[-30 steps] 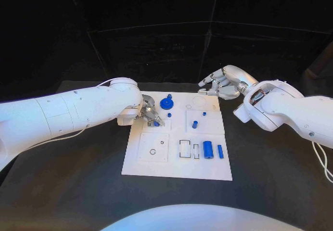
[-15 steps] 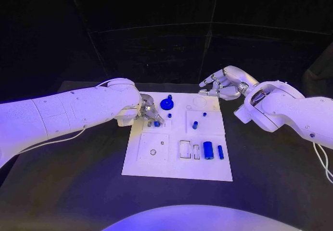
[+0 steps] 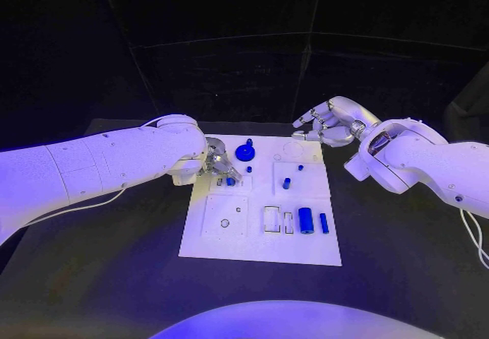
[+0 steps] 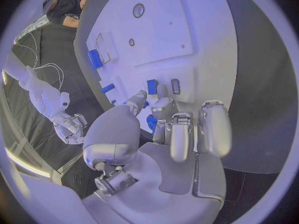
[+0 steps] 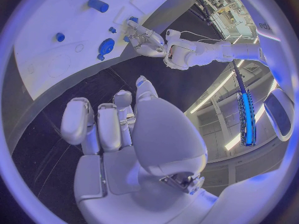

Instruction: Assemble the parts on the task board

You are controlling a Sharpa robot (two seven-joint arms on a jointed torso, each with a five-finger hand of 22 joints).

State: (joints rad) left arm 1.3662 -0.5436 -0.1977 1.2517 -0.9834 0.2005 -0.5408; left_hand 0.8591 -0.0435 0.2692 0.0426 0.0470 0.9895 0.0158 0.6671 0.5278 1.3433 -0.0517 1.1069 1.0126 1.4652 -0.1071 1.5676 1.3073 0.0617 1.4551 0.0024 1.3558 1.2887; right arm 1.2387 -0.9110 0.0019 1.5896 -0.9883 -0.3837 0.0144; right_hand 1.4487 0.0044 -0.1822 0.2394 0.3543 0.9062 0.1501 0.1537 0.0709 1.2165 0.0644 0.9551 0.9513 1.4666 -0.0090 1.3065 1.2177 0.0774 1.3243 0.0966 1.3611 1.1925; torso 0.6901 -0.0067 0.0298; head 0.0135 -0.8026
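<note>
The left hand (image 3: pixel 217 165) sits at the upper left of the white task board (image 3: pixel 219 244), its fingertips pinching a small blue part (image 3: pixel 230 181). The right hand (image 3: pixel 328 121) hangs above the board's upper right corner, fingers loosely curled, holding nothing.

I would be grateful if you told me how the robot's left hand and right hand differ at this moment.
The left hand is down over the task board, fingertips at a small blue part; the right hand hovers beyond the board's far right corner, off the board. The left hand's fingers bunch at that part; whether they grip it is unclear. The right hand's fingers are loosely curled and hold nothing. Both are silver, on white arms.
</note>
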